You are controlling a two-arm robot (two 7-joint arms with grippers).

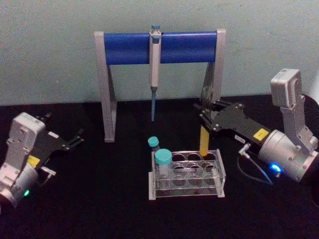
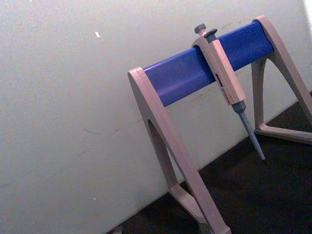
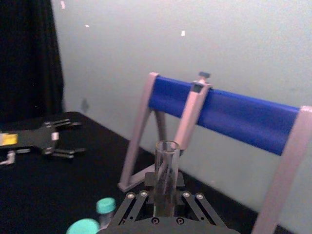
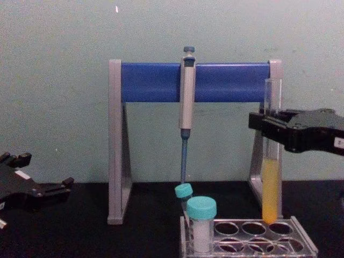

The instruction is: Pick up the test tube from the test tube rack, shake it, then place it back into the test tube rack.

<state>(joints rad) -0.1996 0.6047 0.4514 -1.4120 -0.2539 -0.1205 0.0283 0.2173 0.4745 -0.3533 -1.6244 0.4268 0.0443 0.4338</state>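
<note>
Tube (image 4: 270,185) (upright) in right end effector (image 4: 267,127)

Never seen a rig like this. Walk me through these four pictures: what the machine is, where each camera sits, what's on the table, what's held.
It is a two-armed robot. One camera looks down from its head, one looks forward from its chest, and one sits on each wrist. On the black table stand a blue pipette stand with a pipette hanging from it, and a clear test tube rack holding teal-capped vials. The right gripper is shut on the test tube, upright with yellow liquid inside, its bottom about at the rack's top. The left gripper rests open, far left.
</note>
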